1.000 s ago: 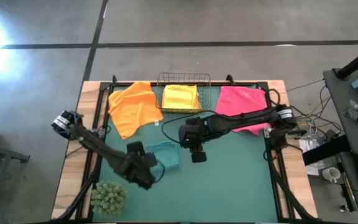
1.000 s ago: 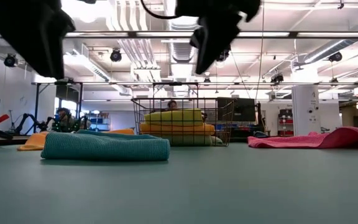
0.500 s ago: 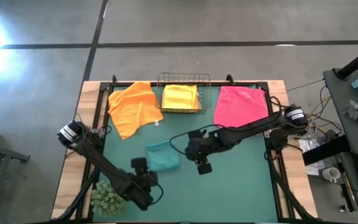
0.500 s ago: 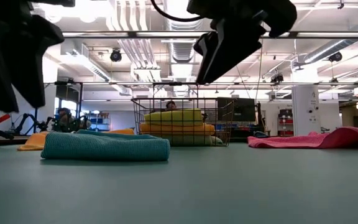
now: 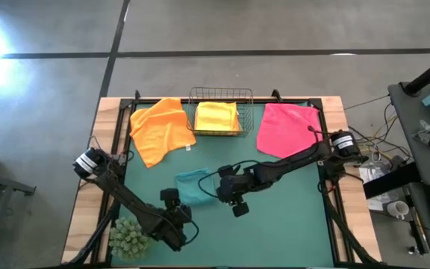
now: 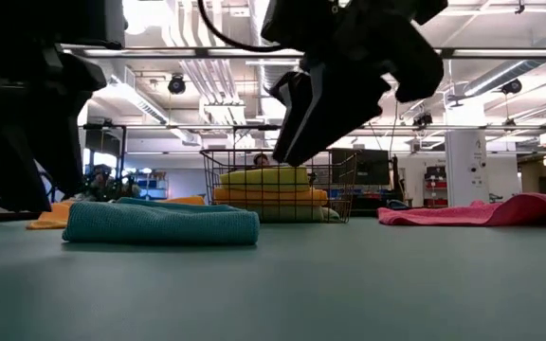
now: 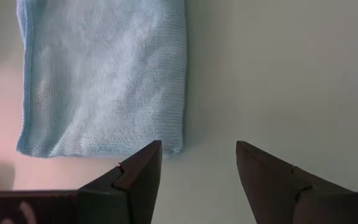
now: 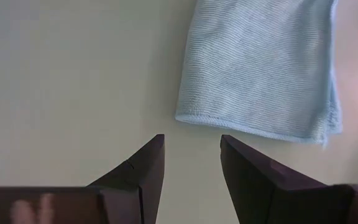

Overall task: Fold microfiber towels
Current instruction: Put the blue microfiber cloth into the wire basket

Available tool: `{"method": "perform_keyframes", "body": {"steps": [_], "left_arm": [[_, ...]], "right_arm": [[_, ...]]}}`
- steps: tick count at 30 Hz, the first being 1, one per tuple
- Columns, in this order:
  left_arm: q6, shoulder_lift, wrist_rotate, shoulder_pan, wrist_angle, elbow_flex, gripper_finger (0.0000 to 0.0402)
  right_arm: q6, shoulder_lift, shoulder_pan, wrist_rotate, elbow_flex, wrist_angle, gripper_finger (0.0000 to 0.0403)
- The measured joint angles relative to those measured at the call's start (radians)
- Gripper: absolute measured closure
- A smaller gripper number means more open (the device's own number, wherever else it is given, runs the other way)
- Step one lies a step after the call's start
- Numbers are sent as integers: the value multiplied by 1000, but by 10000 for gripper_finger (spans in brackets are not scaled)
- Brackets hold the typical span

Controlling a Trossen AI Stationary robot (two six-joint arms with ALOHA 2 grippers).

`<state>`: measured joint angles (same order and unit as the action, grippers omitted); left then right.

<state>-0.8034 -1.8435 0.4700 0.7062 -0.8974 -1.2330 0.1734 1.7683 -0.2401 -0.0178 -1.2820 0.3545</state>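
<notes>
Teal towel [image 5: 193,187] sits folded on the green surface [image 5: 290,217] as both arms come down toward it, left claw [image 7: 196,163] and right claw [image 8: 191,155] hanging wide and empty just beside it, so teal looks next.

My high view looks straight down; my low view sits level on the table. Both wrist views look closely past their fingers, sharing the teal towel [image 7: 104,74] ahead.
</notes>
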Motion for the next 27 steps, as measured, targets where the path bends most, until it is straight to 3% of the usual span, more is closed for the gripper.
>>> {"method": "perform_keyframes", "body": {"steps": [8,27], "left_arm": [[107,0,3,-27,33,3,210],[113,0,14,-71,88,82,210]], "right_arm": [[31,84,-15,-1,-58,-21,254],[64,161,-17,-10,-86,-119,254]]}}
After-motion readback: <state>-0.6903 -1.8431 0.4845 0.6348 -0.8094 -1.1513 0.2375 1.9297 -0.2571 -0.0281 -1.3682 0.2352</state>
